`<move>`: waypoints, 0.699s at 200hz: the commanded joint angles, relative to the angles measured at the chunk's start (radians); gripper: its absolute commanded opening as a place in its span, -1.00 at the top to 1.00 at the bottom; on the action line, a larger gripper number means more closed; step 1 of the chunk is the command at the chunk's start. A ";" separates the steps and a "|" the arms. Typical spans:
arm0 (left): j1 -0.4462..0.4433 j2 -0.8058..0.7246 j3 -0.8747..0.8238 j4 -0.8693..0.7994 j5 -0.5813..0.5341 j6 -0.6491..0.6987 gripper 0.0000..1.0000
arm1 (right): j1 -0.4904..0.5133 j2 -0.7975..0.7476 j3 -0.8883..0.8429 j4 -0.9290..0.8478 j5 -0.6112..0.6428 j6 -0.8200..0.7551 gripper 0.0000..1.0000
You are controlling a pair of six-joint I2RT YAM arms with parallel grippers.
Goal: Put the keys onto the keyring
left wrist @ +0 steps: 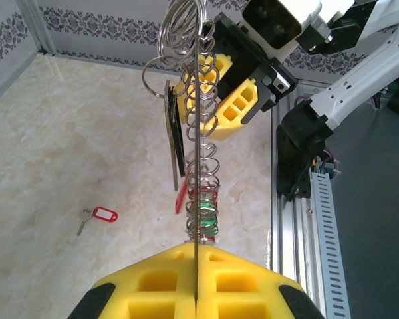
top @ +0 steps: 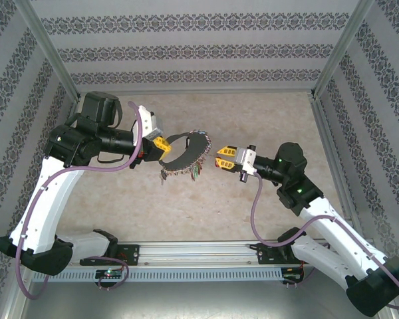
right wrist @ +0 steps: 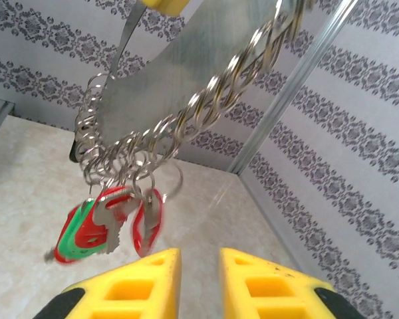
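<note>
the keyring point(top: 198, 143) is up in the air over the middle of the table point(top: 266, 119), not resting on anything. it's a big thin grey loop with lots of little split rings crowded along it, and a bunch of small keys point(right wrist: 96, 229) with red and green tags hangs off its low side. from the left wrist you look at the keyring point(left wrist: 200, 166) edge-on, so it reads as one thin upright wire with the rings stacked along it.

the left pincer point(top: 161, 143) has it. in the left wrist view the yellow fingers point(left wrist: 146, 286) are clenched together with the wire pinched right in the seam between them, so that's a firm grab on the keyring's left side.

the right pincer point(top: 221, 158) sits just beside the keyring's right edge, pointing at it. in the right wrist view its two yellow fingers point(right wrist: 143, 282) are a little apart with nothing between them, and the keyring point(right wrist: 206, 100) with its keys hangs just past the tips. can't tell if the tips touch the rings.

one loose key with a red tag point(left wrist: 103, 214) lies flat on the table, well apart from the keyring, seen from the left wrist.

patterned wallpaper point(top: 199, 53) lines the walls around the table.
</note>
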 commanded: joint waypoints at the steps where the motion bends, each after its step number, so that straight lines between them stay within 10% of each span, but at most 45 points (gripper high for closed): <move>1: 0.009 -0.008 0.044 0.019 0.047 0.004 1.00 | -0.007 -0.022 -0.029 -0.001 -0.065 0.045 0.51; 106: 0.010 -0.010 0.047 0.027 0.042 -0.002 1.00 | 0.135 0.031 -0.087 0.113 0.044 0.145 0.32; 140: 0.009 -0.009 0.046 0.028 0.039 -0.005 1.00 | 0.164 0.069 -0.074 0.135 0.041 0.162 0.58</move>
